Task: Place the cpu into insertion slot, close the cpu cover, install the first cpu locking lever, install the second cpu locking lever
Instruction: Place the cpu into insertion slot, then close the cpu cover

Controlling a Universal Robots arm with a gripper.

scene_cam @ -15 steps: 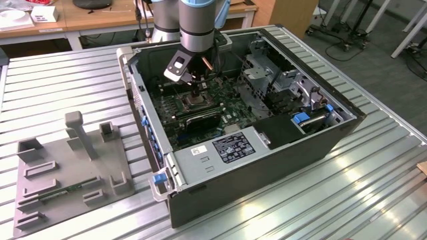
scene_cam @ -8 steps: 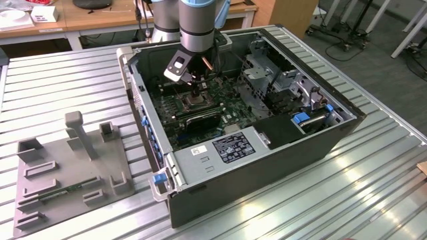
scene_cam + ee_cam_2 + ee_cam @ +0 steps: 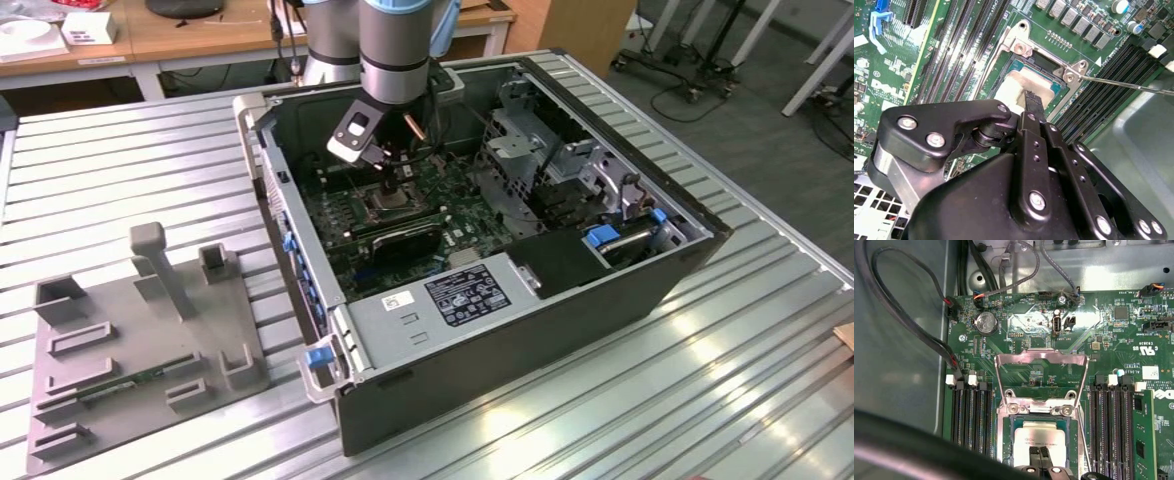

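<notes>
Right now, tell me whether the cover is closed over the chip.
No, the cover lies flipped open, away from the chip.

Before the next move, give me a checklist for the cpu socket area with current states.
1. cpu lying in the insertion slot: ok.
2. cpu seated flat at every edge: cannot tell, the gripper covers one edge.
3. cpu cover flipped open, clear of the cpu: ok.
4. Locking lever beside the slot, not across it: ok.
5. Gripper shut, fingertips over the cpu: ok.
</notes>
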